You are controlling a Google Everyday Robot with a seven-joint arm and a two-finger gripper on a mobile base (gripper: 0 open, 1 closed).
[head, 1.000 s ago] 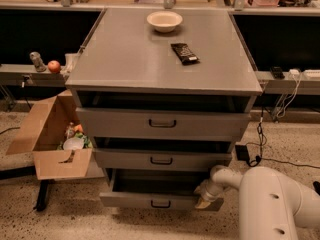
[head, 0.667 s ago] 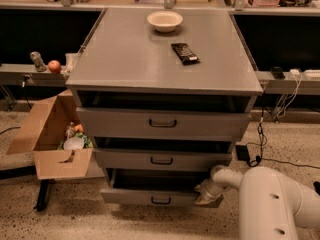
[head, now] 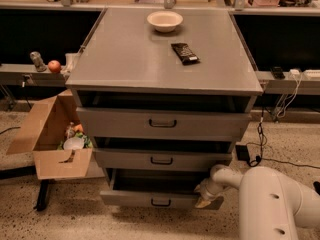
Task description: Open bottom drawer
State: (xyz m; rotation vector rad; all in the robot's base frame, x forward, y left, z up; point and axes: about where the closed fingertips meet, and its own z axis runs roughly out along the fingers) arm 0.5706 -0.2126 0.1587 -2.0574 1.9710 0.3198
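The bottom drawer (head: 135,199) is the lowest and smallest grey front of three, with a small black loop handle (head: 160,202). It stands pulled out a little, with a dark gap above its front. My gripper (head: 205,196) is at the drawer's right end, at the top right corner of its front panel, on my white arm (head: 272,204) that comes in from the lower right. The middle drawer (head: 162,160) and top drawer (head: 162,124) sit above it, each slightly out.
A white bowl (head: 165,20) and a dark snack packet (head: 185,53) lie on the cabinet top (head: 125,59). An open cardboard box (head: 55,139) with items stands on the floor at left. Cables and a power brick (head: 243,152) lie at right. A red apple (head: 54,66) sits on the left shelf.
The bottom drawer and my gripper have stayed about where they were; the gripper has opened. Nothing else moved.
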